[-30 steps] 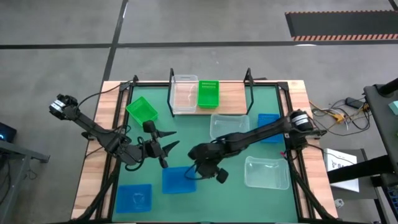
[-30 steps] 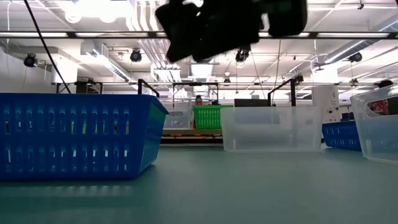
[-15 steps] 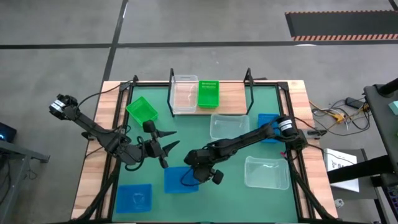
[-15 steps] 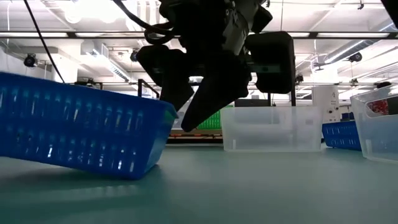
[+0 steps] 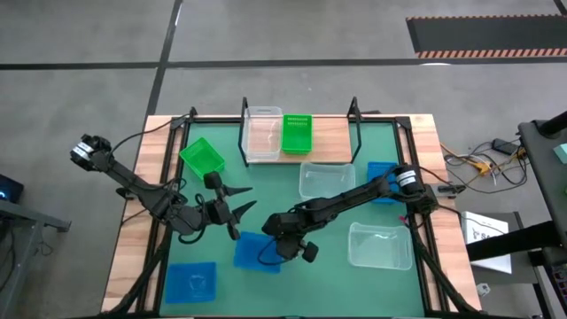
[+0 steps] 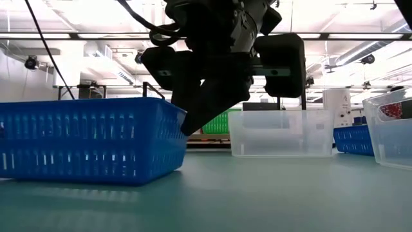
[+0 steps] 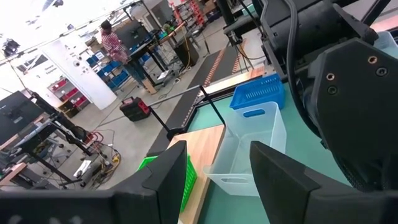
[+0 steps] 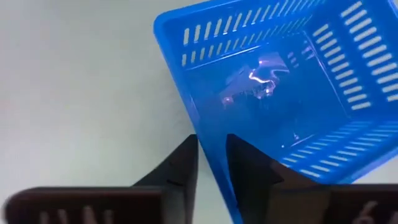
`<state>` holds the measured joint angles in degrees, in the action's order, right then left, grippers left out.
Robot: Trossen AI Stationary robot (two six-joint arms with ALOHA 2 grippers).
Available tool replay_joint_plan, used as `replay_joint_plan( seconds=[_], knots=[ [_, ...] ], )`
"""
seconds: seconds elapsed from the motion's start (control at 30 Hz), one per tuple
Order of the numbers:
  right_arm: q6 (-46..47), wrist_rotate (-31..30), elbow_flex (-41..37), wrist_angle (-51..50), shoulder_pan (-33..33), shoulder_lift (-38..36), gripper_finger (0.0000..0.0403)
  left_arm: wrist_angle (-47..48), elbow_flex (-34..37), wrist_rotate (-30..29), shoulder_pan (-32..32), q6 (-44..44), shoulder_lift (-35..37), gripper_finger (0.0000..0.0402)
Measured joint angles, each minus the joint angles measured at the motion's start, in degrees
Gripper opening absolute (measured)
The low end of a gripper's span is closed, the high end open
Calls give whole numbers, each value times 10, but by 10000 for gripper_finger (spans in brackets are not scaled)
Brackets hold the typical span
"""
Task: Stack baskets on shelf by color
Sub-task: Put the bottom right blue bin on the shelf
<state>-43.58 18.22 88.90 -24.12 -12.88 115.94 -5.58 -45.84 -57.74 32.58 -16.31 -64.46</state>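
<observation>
Near the front middle of the green mat (image 5: 266, 177) sits a blue basket (image 5: 258, 251), its base flat on the surface in the low view. Right gripper (image 8: 211, 163) straddles this basket's side wall, one finger (image 8: 180, 167) outside and the other inside the rim, closing on the wall (wrist view shows plastic between them, not yet pinched). Its arm reaches low and nearly level across the mat from the right edge, wrist tipped downward.

Left gripper (image 5: 232, 211) hovers just beside the basket, towards the left rear, fingers partly open and holding nothing; its arm stretches in from the left edge.

At the rear stands the shelf (image 5: 328, 142), carrying a clear basket (image 5: 260, 135) and a green basket (image 5: 297, 133) side by side.
</observation>
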Motion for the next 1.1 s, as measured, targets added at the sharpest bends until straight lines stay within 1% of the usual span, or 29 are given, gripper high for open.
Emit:
replay_joint_plan(
  seconds=[0.17, 0.4, 0.5, 0.6, 0.7, 0.83, 0.97, 1.1],
  knots=[
    [-8, 0, 0, 5, 0, 0, 18, 0, 0, 0, 0, 9, 0, 161],
    [-7, -2, 7, 7, 0, 0, 10, 0, 0, 0, 0, 9, 0, 161],
    [-6, -3, 11, -2, 0, -11, 10, 0, 0, 0, 0, 9, 0, 161],
    [0, -4, 12, -27, 1, -43, 9, 0, -5, 0, 6, 10, 0, 161],
    [15, -14, 11, -60, 6, -90, 9, -2, -8, 0, 13, 10, 0, 161],
    [44, -67, 10, -121, 25, -157, 9, -2, -11, 0, 21, 9, 0, 161],
    [84, -99, 3, -158, 65, -224, 9, -4, -9, 0, 21, 9, 1, 161],
    [123, -123, -22, -168, 125, -290, 9, -4, -9, 0, 21, 9, 1, 161]
  ],
)
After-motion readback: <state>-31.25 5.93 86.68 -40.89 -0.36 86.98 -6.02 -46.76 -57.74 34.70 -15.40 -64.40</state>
